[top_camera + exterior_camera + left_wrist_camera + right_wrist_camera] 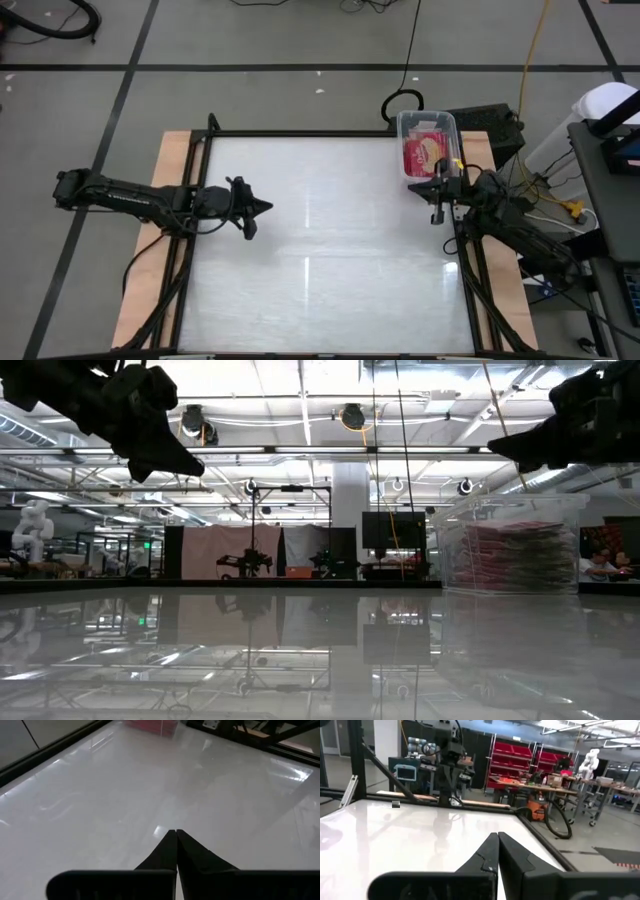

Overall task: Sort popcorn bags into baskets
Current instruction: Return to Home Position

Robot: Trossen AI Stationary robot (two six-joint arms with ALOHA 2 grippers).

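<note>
Popcorn bags (425, 152) are lying stacked in the clear plastic bin (404, 124) at a corner of the tabletop (320, 260).
Left gripper (176, 834) and right gripper (497, 836) are hovering, jaws closed and empty; seemingly no bags are lying loose.

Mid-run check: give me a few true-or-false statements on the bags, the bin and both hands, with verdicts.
1. Every one of the popcorn bags in view lies inside the clear bin. True.
2. The left hand grips a bag. False: its fingers are shut on nothing, above the bare table.
3. The bin stands beside the left arm. False: it stands at a table corner on the right arm's side.
4. The right hand is shut and empty. True.
</note>
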